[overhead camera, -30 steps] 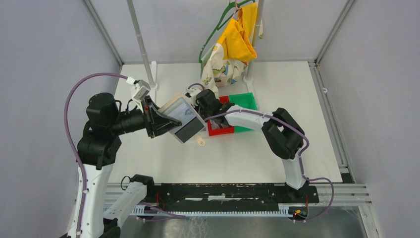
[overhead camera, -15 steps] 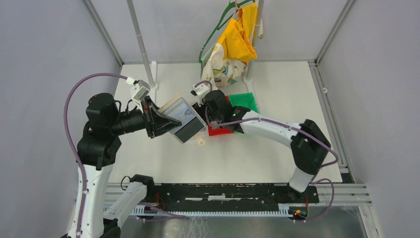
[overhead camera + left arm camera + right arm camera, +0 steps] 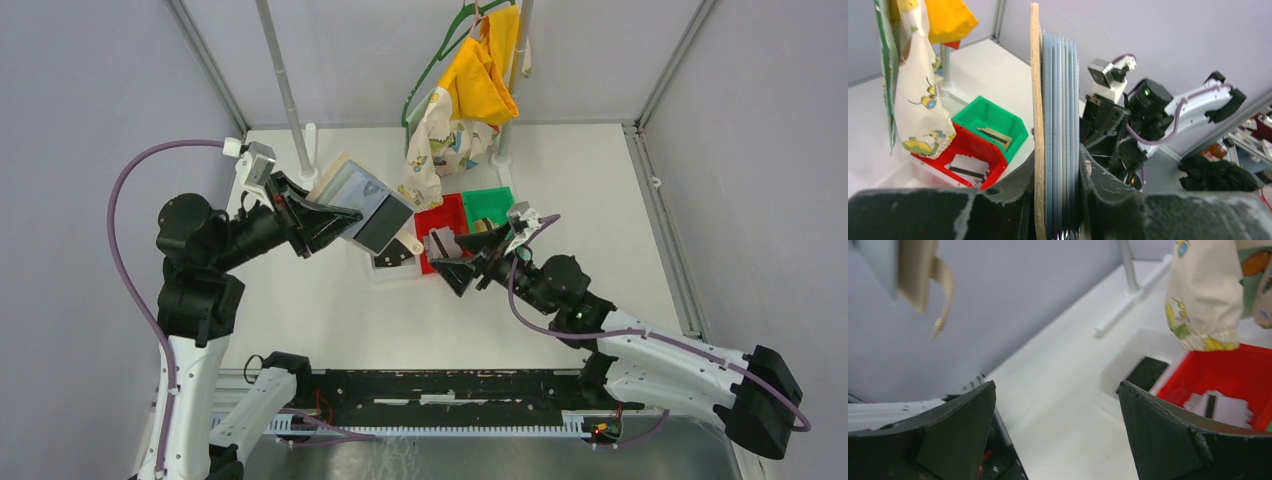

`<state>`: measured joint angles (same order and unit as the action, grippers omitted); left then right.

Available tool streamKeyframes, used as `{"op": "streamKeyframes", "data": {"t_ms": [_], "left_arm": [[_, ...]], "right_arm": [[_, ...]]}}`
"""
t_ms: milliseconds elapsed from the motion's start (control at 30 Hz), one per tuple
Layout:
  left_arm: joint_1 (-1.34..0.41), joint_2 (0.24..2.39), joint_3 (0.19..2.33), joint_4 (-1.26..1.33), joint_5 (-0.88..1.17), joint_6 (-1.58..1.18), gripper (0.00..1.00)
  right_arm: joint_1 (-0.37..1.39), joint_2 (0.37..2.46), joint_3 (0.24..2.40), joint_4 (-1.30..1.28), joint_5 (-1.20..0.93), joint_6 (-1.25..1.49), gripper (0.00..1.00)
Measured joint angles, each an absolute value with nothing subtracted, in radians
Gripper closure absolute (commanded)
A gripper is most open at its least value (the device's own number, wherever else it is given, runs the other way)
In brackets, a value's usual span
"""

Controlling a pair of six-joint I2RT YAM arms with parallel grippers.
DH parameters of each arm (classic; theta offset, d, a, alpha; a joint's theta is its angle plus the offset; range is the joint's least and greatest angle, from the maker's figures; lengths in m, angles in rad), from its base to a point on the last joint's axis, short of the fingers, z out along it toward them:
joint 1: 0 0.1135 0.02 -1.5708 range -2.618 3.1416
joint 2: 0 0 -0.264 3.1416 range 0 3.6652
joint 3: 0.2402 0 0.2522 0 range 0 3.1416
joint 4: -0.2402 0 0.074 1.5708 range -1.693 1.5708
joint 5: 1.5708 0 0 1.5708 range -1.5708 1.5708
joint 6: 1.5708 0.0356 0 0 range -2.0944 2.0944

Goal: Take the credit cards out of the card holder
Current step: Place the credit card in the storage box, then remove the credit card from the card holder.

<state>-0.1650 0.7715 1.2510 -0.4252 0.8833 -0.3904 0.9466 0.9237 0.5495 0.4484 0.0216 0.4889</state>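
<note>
So the card holder (image 3: pixel 352 203) is up in the air over the back-left of the table, clamped in my left pincer (image 3: pixel 335 218). On the left wrist cam I'm looking at it edge-on, tan cover plus a stack of clear sleeves squeezed between my jaws. It has drifted up compared with a second ago.

The bigger change is my right pincer (image 3: pixel 447 265). A second ago it was pinched shut low over the white bin, then it swung over the red bin (image 3: pixel 445 212). Now it's pulled back toward my base with the jaws spread wide and nothing in them. There's a pale card (image 3: pixel 1220 407) with a dark stripe lying in the red bin.

There's also a black card (image 3: pixel 1146 374) in the white bin (image 3: pixel 1128 352) next door, so I'm guessing that's the one I just dropped.

The holder still shows a dark patch in one sleeve from above, so probably more cards to pull.
</note>
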Motion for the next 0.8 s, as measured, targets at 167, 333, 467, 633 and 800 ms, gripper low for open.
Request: {"op": "streamKeyframes", "data": {"t_ms": [167,333,467,633,800], "left_arm": [[-0.165,0.776,1.236,-0.322,0.805,-0.483,0.85],[-0.165,0.781,1.218,-0.239,0.763,-0.571,0.84],[-0.165,0.786,1.210,-0.194,0.760,-0.624,0.84],[-0.165,0.786,1.205,-0.166,0.760,-0.661,0.84],[-0.165,0.776,1.204,-0.150,0.763,-0.686,0.84]], "right_arm": [[0.962,0.942,0.434,0.773,-0.014,0.653,0.02],[1.060,1.083,0.467,0.966,0.028,0.753,0.02],[1.110,1.212,0.529,1.129,0.062,0.812,0.02],[1.118,1.329,0.615,1.277,0.093,0.869,0.02],[1.129,1.385,0.682,1.374,0.137,0.902,0.02]]}}
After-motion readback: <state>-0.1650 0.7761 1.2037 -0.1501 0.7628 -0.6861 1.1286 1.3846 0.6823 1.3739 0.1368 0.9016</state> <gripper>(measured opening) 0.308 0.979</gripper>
